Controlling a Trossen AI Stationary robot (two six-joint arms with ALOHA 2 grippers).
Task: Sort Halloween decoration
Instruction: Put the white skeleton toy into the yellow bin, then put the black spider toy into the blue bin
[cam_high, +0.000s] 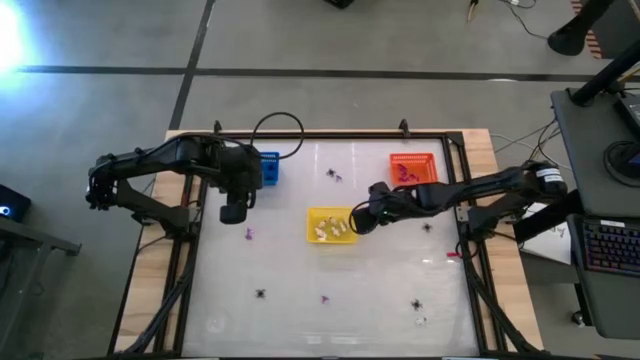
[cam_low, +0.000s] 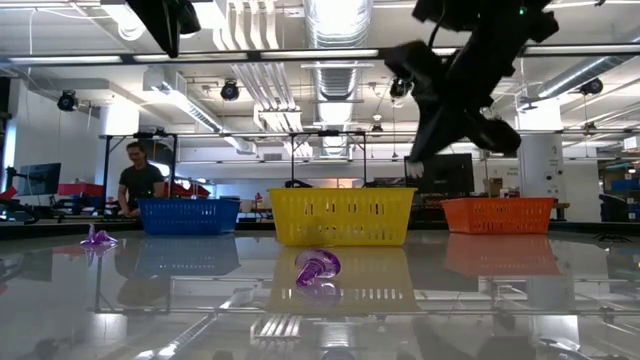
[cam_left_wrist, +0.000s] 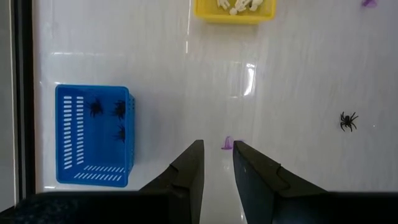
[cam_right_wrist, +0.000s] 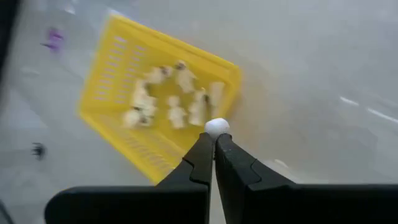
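My right gripper (cam_right_wrist: 214, 140) is shut on a tiny white decoration (cam_right_wrist: 216, 127), held above the table beside the yellow basket (cam_right_wrist: 112, 68), where several cream trinkets (cam_right_wrist: 171, 99) lie. In the high view this gripper (cam_high: 358, 222) is at that basket's right rim (cam_high: 352, 228). My left gripper (cam_left_wrist: 217, 155) hangs open and empty above a purple trinket (cam_left_wrist: 227, 144), next to the blue basket (cam_left_wrist: 65, 134), which holds three black spiders (cam_left_wrist: 118, 111). The orange basket (cam_high: 412, 168) stands at the far right. My right gripper pinches the white decoration's lower side (cam_right_wrist: 216, 133) between the free ends of its two fingers. The fingers slant down from the table's right side. The decoration sticks out past the fingertips (cam_right_wrist: 204, 144), lifted clear of the table.
Loose trinkets lie scattered on the white table: black spiders (cam_high: 261, 294) (cam_high: 416, 304) (cam_high: 427, 227), purple pieces (cam_high: 248, 235) (cam_high: 325, 298), and more near the far edge (cam_high: 332, 174). A black frame (cam_high: 470, 250) borders the table. A person (cam_low: 138, 180) stands in the room behind.
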